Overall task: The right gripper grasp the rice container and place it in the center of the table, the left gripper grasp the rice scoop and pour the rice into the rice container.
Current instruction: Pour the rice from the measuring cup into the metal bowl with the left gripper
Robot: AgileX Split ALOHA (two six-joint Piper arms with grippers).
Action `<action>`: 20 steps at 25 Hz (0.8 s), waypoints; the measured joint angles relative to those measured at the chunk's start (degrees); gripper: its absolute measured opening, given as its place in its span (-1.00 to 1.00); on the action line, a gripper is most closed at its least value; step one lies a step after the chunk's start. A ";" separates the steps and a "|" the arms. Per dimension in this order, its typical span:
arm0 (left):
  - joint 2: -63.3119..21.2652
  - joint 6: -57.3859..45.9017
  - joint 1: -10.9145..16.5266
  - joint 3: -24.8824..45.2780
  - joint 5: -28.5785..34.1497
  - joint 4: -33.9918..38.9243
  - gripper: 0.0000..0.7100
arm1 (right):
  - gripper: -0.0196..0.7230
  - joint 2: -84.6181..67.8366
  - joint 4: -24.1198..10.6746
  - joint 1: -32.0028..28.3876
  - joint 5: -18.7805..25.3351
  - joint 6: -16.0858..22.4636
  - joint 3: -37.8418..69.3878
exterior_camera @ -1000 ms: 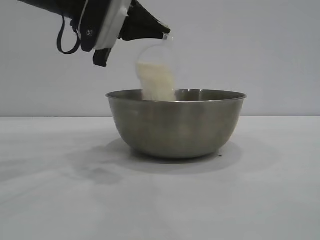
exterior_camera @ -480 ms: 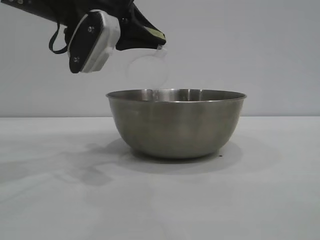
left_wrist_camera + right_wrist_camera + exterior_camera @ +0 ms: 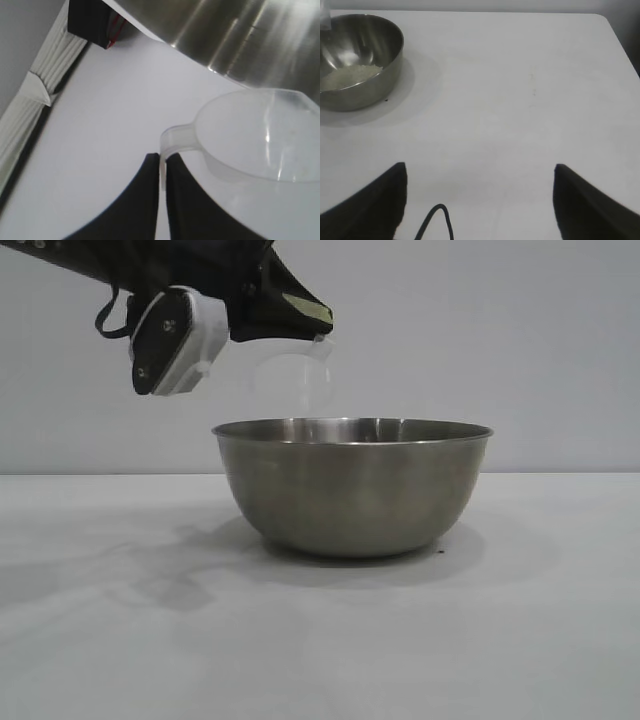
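The steel rice container (image 3: pixel 352 485) stands on the white table (image 3: pixel 500 640) in the middle of the exterior view. My left gripper (image 3: pixel 320 328) is shut on the handle of the clear rice scoop (image 3: pixel 292 385), which hangs tipped and empty above the bowl's left rim. In the left wrist view my left gripper (image 3: pixel 163 160) pinches the scoop's handle; the scoop (image 3: pixel 255 135) is beside the bowl's wall (image 3: pixel 240 40). The right wrist view shows the rice (image 3: pixel 350 76) lying in the bowl (image 3: pixel 375 75). My right gripper (image 3: pixel 479 172) is open over bare table, away from the bowl.
A black box with red wiring (image 3: pixel 92 25) stands at the table's edge in the left wrist view. A table corner (image 3: pixel 607 22) shows in the right wrist view. A black cable (image 3: pixel 436 222) hangs below the right wrist.
One second ago rice was streaming from the tipped scoop into the bowl. The scoop is now empty, and the left wrist has rotated a little with the scoop still over the rim.
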 joint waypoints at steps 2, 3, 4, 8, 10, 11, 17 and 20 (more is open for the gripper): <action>0.00 1.80 0.00 0.00 -0.83 0.00 -1.00 | 0.53 0.00 0.00 0.00 0.00 0.00 0.00; 0.00 2.14 0.00 0.00 -1.56 0.00 -1.00 | 0.53 0.00 0.00 0.00 0.00 0.00 0.00; 0.00 2.38 0.00 0.00 -2.36 0.00 -1.00 | 0.53 0.00 0.00 0.00 0.00 0.00 0.00; 0.00 2.53 0.00 0.00 -4.05 -0.11 -1.00 | 0.53 0.00 0.00 0.00 0.00 0.00 0.00; 0.00 2.07 -0.04 0.00 -4.43 -0.93 -1.00 | 0.53 0.00 0.00 0.00 0.00 0.00 0.00; 0.00 1.08 -0.04 0.00 -4.81 -1.81 -1.00 | 0.53 0.00 0.00 0.00 0.00 0.00 0.00; 0.00 -16.69 -0.13 0.00 -8.05 -7.83 -1.00 | 0.53 0.00 0.00 0.00 0.00 0.00 0.00; 0.00 -28.23 -0.13 0.00 -9.60 -12.38 -1.00 | 0.53 0.00 0.00 0.00 0.00 0.00 0.00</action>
